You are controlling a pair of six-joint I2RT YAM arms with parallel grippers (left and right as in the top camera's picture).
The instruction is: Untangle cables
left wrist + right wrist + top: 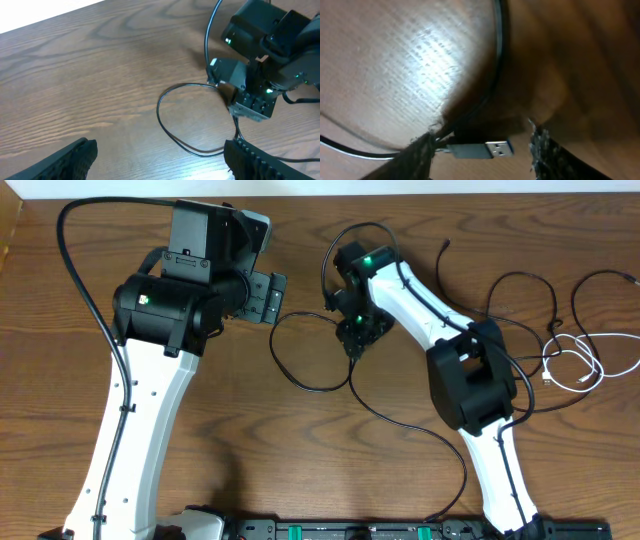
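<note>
Overhead wood-grain table (300,480), black cables (158,111) looped, left fingers (70,160) wide, right fingers (555,155) apart around USB plug (485,149)

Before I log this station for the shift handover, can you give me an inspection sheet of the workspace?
Surface: wooden table, bare wood showing.
Job's things: black cable loop at centre, ending in a USB plug; more black cables and a white cable crossing at the right.
Clutter: nothing seen.
Grippers: left pincer open, holding nothing; right pincer open, the plug lying between its fingers.
Cables: thick black arm wire along the left arm.
Surroundings: black base rail at the near edge.
</note>
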